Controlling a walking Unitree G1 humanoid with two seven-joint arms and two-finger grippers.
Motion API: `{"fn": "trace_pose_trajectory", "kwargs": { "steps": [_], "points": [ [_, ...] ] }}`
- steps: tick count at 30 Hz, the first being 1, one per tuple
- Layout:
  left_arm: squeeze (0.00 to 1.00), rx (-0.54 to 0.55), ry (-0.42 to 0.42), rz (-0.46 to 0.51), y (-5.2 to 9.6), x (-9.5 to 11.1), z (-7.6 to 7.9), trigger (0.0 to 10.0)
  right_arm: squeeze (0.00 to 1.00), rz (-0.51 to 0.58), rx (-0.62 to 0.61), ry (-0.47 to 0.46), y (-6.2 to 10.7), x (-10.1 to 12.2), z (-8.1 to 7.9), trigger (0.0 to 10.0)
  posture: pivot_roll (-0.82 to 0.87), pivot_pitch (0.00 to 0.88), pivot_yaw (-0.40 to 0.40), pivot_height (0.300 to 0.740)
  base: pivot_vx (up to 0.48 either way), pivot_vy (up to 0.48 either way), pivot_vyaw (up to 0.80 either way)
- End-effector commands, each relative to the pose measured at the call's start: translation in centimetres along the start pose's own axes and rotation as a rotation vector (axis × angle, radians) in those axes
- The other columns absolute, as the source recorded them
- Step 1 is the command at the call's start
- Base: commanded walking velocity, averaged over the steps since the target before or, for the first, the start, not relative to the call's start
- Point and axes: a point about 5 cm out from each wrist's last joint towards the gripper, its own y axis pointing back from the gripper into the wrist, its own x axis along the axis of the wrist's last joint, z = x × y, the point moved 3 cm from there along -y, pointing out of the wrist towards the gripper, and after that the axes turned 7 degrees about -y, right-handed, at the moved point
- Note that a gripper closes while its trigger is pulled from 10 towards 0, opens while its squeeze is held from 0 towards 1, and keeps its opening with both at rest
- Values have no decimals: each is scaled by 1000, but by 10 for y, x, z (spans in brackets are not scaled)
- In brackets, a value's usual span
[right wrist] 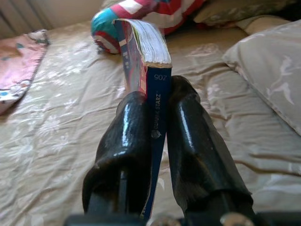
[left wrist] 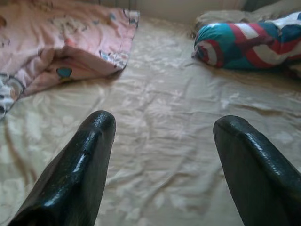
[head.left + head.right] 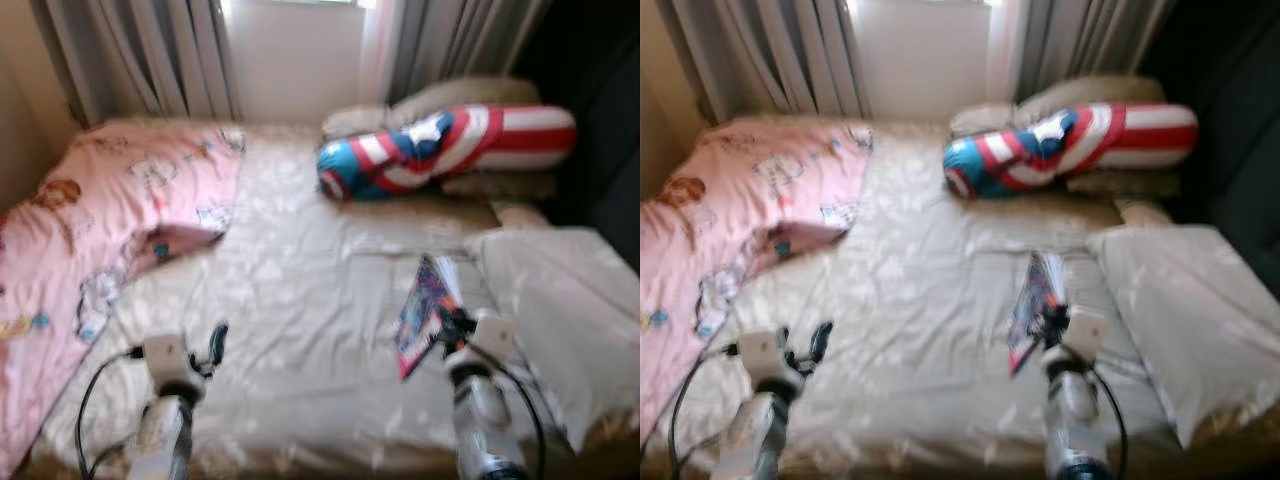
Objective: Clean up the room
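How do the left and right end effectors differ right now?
The left end effector is open and empty; the right end effector is shut on a book. The left is nearer the pink blanket, the right nearer the beige pillow. Both are over the bed sheet.

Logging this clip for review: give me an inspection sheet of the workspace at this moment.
Surface: bed with beige floral sheet, wrinkled.
Job's things: book clamped by the spine, held above the sheet.
Clutter: pink blanket bunched at left; striped bolster near the head; pillow at right.
Grippers: right gripper shut on book; left gripper open, nothing between fingers.
Cables: black cable looping off left wrist.
Surroundings: grey curtains, bright window.
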Motion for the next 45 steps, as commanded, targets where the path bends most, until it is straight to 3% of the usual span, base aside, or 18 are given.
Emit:
{"fn": "trace_pose_trajectory", "kwargs": {
  "steps": [1,7,25,30,35,45],
  "points": [
    [0,-13,15,-12,1,-3,8,10000,0,58,-7,11,-4,16,5,10000,-8,16,-46,740,0,-360,0],
    [0,-14,16,-12,1,-3,8,10000,0,51,0,11,-4,15,4,10000,-8,17,-46,740,0,-360,0],
    [0,-9,32,-21,1,-5,6,10000,0,26,11,11,-4,10,3,10000,-10,19,-46,740,0,0,0],
    [0,-2,35,-21,1,-5,6,10000,0,-5,68,-4,-3,5,-5,10000,-11,19,-46,740,0,0,0],
    [0,4,38,-18,1,-4,5,10000,0,-27,153,47,-1,0,-18,10000,-11,21,-46,740,0,0,0],
    [0,5,40,-17,2,-5,5,10000,0,-48,167,58,0,-3,-17,10000,-13,23,-48,740,25,0,400]
  ]
}}
